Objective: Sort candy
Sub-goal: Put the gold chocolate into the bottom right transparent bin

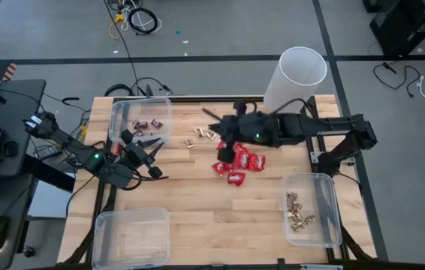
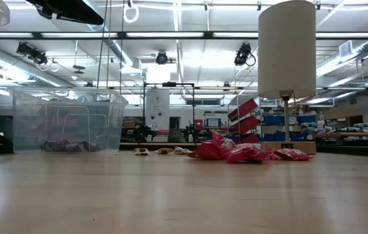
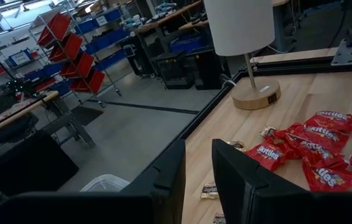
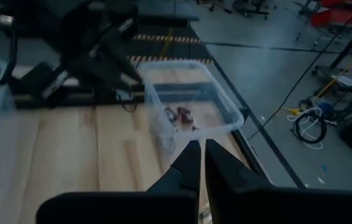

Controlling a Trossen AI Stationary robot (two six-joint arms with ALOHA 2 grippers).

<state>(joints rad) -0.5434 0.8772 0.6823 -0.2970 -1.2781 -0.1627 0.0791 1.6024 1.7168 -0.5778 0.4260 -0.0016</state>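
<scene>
Candy lies in three lots: red packets (image 1: 236, 165) heaped mid-table, a few gold pieces (image 1: 200, 136) loose just to the left of them, and dark bars (image 1: 147, 124) already in the far left bin (image 1: 139, 105). More gold sits in the right bin (image 1: 311, 180); the near left bin (image 1: 131, 236) looks empty.

My right gripper (image 1: 226, 152) hangs over the far edge of the red heap. Its fingers are pinched almost together in the wrist view, and I can't tell whether anything is caught between them. My left gripper (image 1: 146, 154) waits beside the far left bin, fingers (image 3: 166, 180) a narrow gap apart, holding nothing.

I judge these sweets light and crinkly. The red packets are soft pillows with slick film, so I'd pinch one across its middle, not a flap, picking from the heap's edge so neighbours don't drag along. The gold pieces look small and firm; I'd grip across the short side.
</scene>
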